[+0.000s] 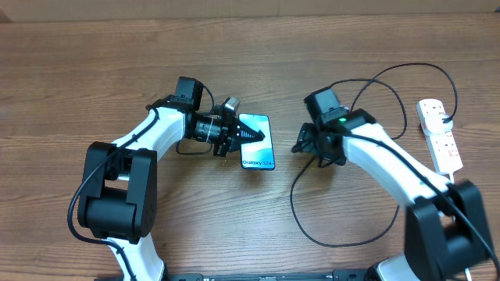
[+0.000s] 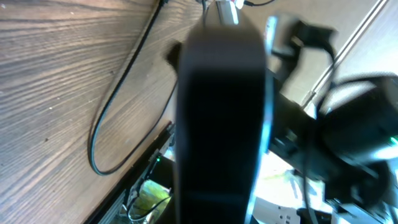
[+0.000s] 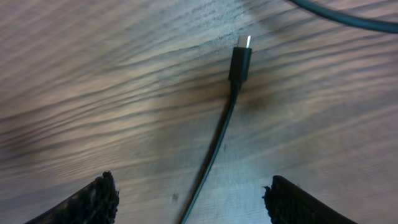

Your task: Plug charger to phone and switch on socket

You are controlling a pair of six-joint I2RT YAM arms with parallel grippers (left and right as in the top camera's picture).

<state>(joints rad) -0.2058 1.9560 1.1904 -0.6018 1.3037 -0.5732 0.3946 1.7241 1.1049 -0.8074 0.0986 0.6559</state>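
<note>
Right claw (image 3: 191, 184) hangs over the wood-grain table (image 3: 93, 93), its rough black fingers (image 3: 93, 199) spread wide, holding nothing. Between them the thin black charger (image 3: 240, 62) lies flat, metal tip pointing away. Left claw (image 1: 241, 137) is clamped on the phone (image 1: 256, 154), a glossy slab with a blue-lit screen. White oblong socket (image 1: 441, 136) lies far right.
</note>
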